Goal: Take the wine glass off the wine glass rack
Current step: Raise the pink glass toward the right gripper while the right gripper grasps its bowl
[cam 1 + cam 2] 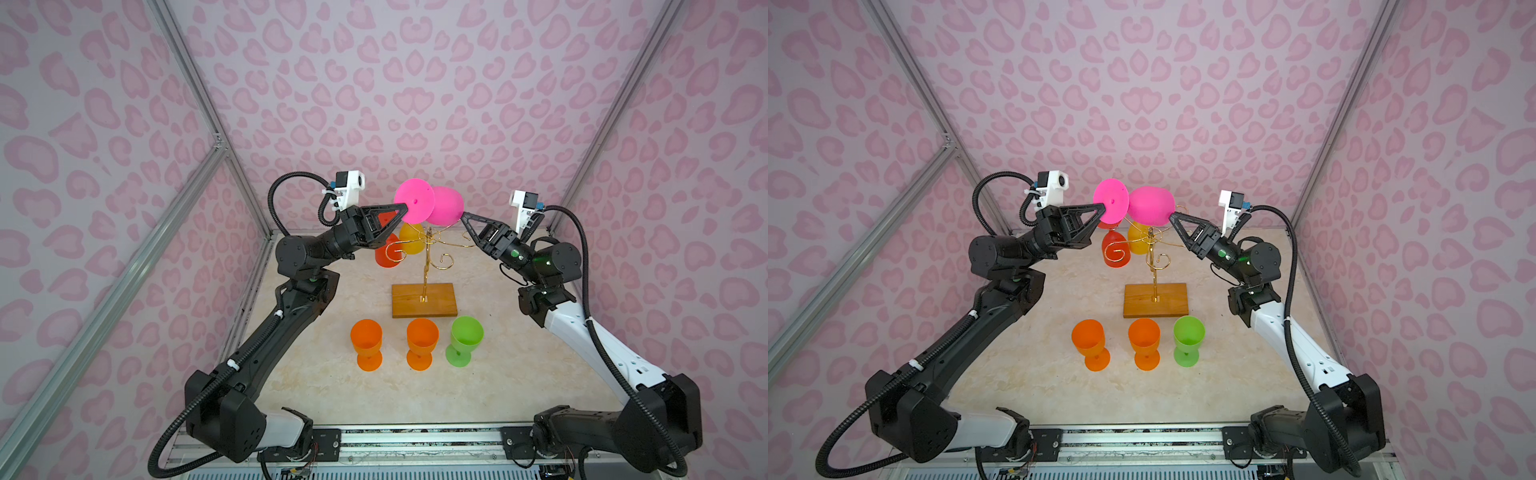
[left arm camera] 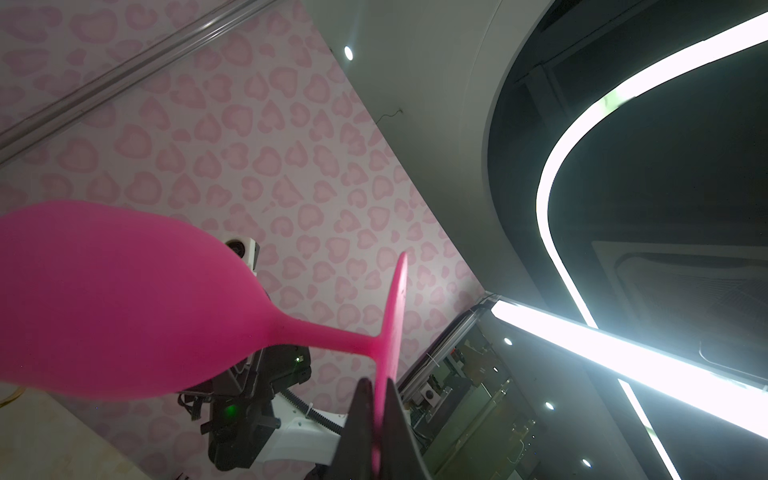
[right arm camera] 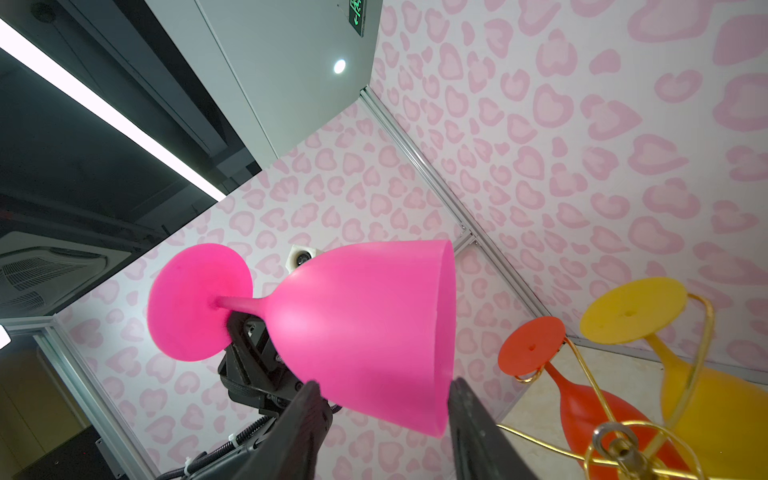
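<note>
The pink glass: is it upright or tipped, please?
Tipped: the glass lies sideways, foot pinched by the left gripper, clear of the rack.

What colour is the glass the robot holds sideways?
The plastic wine glass is hot pink; right wrist view.

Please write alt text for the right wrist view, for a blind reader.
A pink wine glass lies sideways, bowl between the spread fingers of the right tool, foot clamped by the left tool behind. A red glass and a yellow glass hang upside down on the gold wine glass rack.
</note>
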### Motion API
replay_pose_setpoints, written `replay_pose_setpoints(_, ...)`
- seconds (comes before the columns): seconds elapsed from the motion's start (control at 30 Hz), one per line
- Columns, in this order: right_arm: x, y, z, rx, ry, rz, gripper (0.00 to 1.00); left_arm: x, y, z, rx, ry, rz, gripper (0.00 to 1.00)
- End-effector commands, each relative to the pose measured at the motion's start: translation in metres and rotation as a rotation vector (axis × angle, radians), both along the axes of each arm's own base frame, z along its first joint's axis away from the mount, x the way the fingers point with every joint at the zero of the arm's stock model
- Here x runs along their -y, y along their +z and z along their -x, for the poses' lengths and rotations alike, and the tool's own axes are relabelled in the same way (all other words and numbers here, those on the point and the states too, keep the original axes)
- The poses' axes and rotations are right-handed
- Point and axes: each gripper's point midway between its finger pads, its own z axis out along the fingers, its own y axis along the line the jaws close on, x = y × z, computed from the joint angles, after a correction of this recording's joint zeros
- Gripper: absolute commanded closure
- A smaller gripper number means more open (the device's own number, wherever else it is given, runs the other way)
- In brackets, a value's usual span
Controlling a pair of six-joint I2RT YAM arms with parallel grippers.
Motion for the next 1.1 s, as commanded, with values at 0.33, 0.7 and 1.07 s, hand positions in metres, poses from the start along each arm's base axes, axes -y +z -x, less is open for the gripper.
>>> replay_pose_setpoints(0.33, -0.006, 0.001, 0.002, 0.048, 0.026, -0.001, 0.50, -0.006, 0.001, -0.003, -0.036, -0.097, 0.162, 0.99)
replay_pose_setpoints(0.7, -0.005, 0.005, 0.014, 0.108, 0.037, 0.015, 0.64, -0.005, -0.008, -0.020, -0.108, -0.158, 0.231, 0.98)
replay_pose_setpoints(1.07, -0.003, 0.010, 0.034, 0.204, 0.070, -0.006, 0.79, 0.000, -0.018, -0.030, -0.172, -0.197, 0.279, 0.94)
